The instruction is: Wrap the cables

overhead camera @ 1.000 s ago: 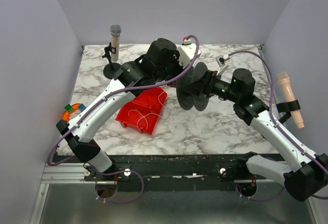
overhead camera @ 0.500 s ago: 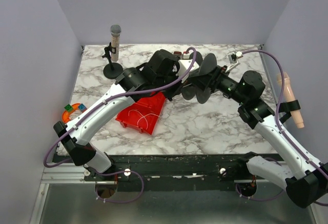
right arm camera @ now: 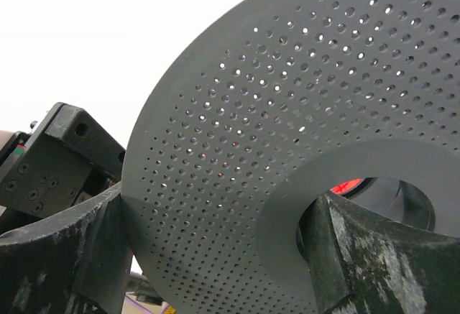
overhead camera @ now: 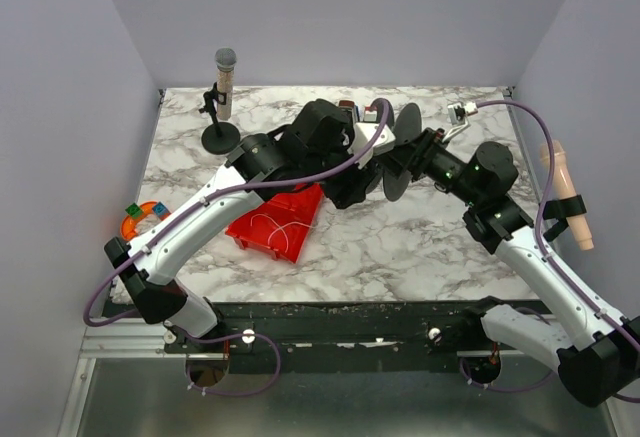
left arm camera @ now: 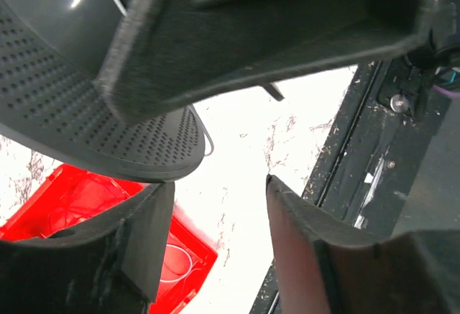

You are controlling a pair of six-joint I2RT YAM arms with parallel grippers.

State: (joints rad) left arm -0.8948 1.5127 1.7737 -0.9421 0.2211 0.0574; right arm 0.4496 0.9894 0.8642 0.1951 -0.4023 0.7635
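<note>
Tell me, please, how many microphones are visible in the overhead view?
2. A grey-headed microphone stands upright in a black stand at the far left of the table; a peach microphone is clipped beyond its right edge. Others may be hidden from view.

Perforated black spool [left arm camera: 93, 123] looming overhead, red bin [left arm camera: 43, 210] holding thin white cables [left arm camera: 177, 260] below, marbled white surface [left arm camera: 302, 120], left gripper [left arm camera: 214, 185] jaws apart.
</note>
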